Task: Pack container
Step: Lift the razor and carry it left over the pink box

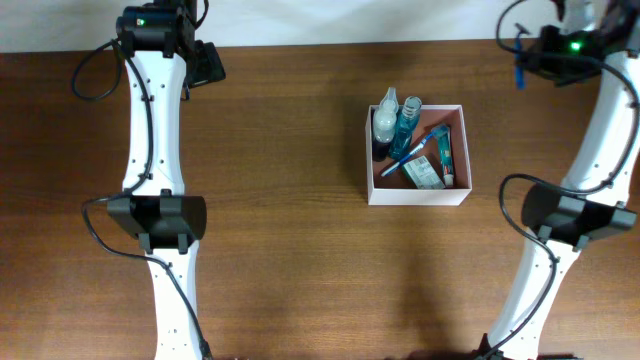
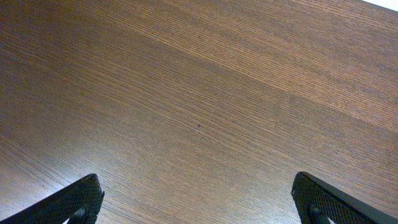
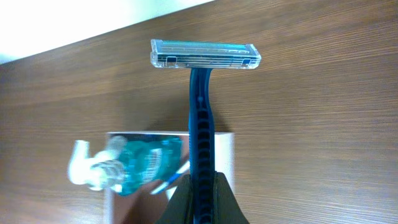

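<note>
Plainly, the right tool is the one that matters: its jaws are shut on the blue handle of a disposable razor. The handle runs straight out from the fingertips, and the clear blade head sits crosswise at the far end.

The container rests on the bench, right of centre in the overhead view. It already holds two clear bottles, a toothbrush, a small tube and a green packet.

From the right tool, raised near the bench's far edge, the container lies toward the robot's own left and back toward the arm bases. The wrist camera shows it low in frame, behind the razor handle near the fingertips, so the razor is not yet over the opening.

The left tool hangs with its jaws spread wide over bare wood, holding nothing, and it sits well apart from the container. The right arm is clearly the nearer one.

My reading is that the coming move carries the razor leftward and inward over the box. The free pink floor seems to lie along the far right corner. The handle would probably need to line up with one of the walls to lie flat beside the tube.
</note>
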`<state>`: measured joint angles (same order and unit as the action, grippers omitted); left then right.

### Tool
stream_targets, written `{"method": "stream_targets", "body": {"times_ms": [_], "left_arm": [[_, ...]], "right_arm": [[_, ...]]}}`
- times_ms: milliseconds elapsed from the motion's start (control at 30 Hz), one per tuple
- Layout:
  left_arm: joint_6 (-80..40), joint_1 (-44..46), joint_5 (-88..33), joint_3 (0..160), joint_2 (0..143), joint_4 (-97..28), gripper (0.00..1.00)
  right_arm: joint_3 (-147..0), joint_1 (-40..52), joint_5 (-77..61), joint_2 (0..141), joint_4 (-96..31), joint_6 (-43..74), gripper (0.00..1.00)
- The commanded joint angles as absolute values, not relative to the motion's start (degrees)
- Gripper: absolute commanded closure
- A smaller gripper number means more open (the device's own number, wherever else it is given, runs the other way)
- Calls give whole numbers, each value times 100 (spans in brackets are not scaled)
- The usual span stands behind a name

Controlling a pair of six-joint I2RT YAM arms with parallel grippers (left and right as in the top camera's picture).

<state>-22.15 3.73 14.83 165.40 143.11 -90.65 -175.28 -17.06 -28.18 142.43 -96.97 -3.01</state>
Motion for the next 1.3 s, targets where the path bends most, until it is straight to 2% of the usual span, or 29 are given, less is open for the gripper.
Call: {"method": "stream_targets", "body": {"times_ms": [0, 200, 667, 833, 1000, 1267], "left_arm": [[-2270, 364, 1461, 16523, 14337, -9054, 0], [-2272, 362, 1461, 16523, 14337, -9054, 1], [-2272, 362, 1461, 16523, 14337, -9054, 1], [-2272, 362, 1461, 16523, 14337, -9054, 0], [-2272, 362, 1461, 16523, 14337, -9054, 1], [-2272, 362, 1461, 16523, 14337, -9054, 1]], "right_arm": [[-17561, -1431, -3004, 14103, -9734, 460, 97], [-17552, -928, -2969, 14103, -9734, 1594, 96], [-17454, -301, -1769, 14103, -9734, 4602, 96], [-17454, -307, -1763, 14097, -9734, 4344, 96], [-17454, -296, -2112, 14042, -9734, 3395, 96], [-17452, -434, -1957, 13751, -9734, 3129, 96]]}}
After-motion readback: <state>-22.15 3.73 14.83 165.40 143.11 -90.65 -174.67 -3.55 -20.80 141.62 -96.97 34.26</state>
